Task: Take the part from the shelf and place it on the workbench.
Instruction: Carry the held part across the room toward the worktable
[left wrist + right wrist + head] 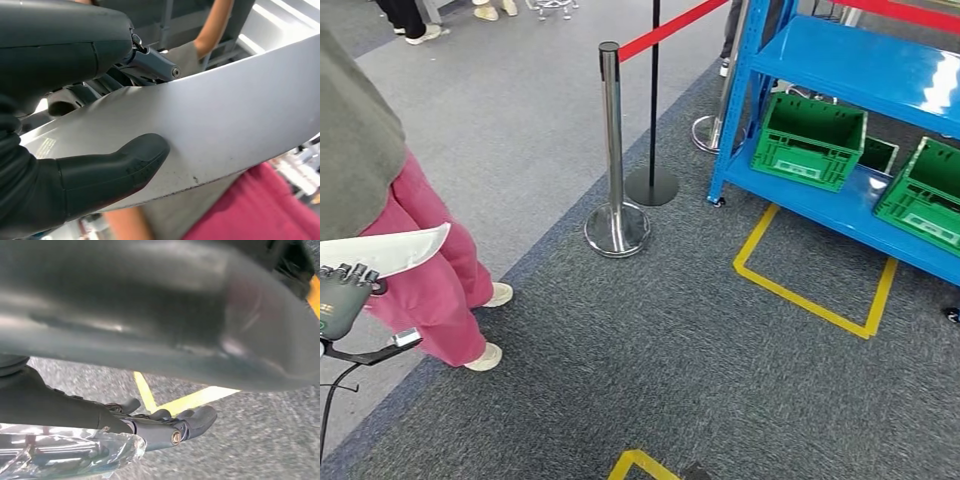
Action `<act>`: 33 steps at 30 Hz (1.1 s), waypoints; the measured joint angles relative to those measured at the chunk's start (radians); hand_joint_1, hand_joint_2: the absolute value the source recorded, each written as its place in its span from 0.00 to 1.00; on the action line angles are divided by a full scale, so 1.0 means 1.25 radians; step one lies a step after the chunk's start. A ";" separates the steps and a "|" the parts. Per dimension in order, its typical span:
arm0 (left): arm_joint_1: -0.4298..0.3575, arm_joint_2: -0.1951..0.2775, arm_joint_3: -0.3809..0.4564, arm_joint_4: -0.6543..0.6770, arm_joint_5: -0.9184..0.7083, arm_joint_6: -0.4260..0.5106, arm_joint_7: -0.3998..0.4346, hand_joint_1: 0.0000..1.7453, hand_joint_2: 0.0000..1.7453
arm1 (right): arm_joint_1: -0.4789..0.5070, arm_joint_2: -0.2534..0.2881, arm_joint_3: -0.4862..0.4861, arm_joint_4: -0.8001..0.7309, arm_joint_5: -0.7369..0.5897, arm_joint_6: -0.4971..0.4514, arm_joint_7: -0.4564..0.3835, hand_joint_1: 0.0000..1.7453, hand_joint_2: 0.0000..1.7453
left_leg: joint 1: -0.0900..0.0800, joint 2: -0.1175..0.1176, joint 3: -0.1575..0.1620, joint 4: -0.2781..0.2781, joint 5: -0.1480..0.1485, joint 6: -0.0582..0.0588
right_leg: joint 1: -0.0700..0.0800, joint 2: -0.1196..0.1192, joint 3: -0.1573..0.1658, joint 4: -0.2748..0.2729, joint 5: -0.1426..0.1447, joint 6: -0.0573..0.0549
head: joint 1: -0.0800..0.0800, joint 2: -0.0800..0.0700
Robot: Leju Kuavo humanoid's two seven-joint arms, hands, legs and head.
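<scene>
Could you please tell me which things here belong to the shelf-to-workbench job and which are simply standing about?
Belongs to the job:
- white curved part, held by the left hand
- blue shelf

Standing about:
- green crates on the shelf
- chrome stanchion with red belt
- person in pink trousers
- yellow floor tape

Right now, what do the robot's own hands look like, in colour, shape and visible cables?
The left hand has a dull grey-green back with small yellow markings, dark fingers, and thin black cables looping below it. Close up, its thumb is thick, smooth, dark grey with a rounded tip. The right hand shows dark slim fingers with a brass-coloured screw at one pivot.
</scene>
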 joint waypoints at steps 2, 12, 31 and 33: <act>0.000 0.001 0.001 0.001 0.000 0.000 -0.001 1.00 1.00 | -0.001 0.000 0.000 0.000 0.000 0.000 0.000 0.00 0.00 | 0.002 -0.016 -0.005 -0.002 0.005 -0.011 | 0.001 0.000 0.012 -0.019 0.001 -0.004 | 0.000 0.000; 0.009 0.011 0.004 0.008 0.001 0.000 -0.004 1.00 1.00 | 0.005 0.001 0.000 0.000 0.000 0.007 0.002 0.00 0.00 | 0.001 0.070 -0.095 0.182 -0.063 -0.034 | 0.001 -0.081 0.013 -0.026 0.006 -0.027 | -0.008 0.000; 0.008 0.006 0.015 0.020 0.001 0.001 -0.014 1.00 1.00 | 0.006 -0.001 0.000 0.000 -0.002 -0.001 0.006 0.00 0.00 | -0.006 -0.012 -0.005 0.000 0.001 0.003 | 0.005 0.012 0.006 -0.016 0.004 -0.009 | -0.005 0.000; 0.008 0.006 0.015 0.022 0.001 0.001 -0.013 1.00 1.00 | 0.006 -0.001 0.000 0.000 -0.002 -0.002 0.006 0.00 0.00 | -0.001 -0.027 -0.009 -0.002 0.006 -0.007 | 0.008 0.004 0.013 -0.025 0.005 -0.011 | -0.005 0.000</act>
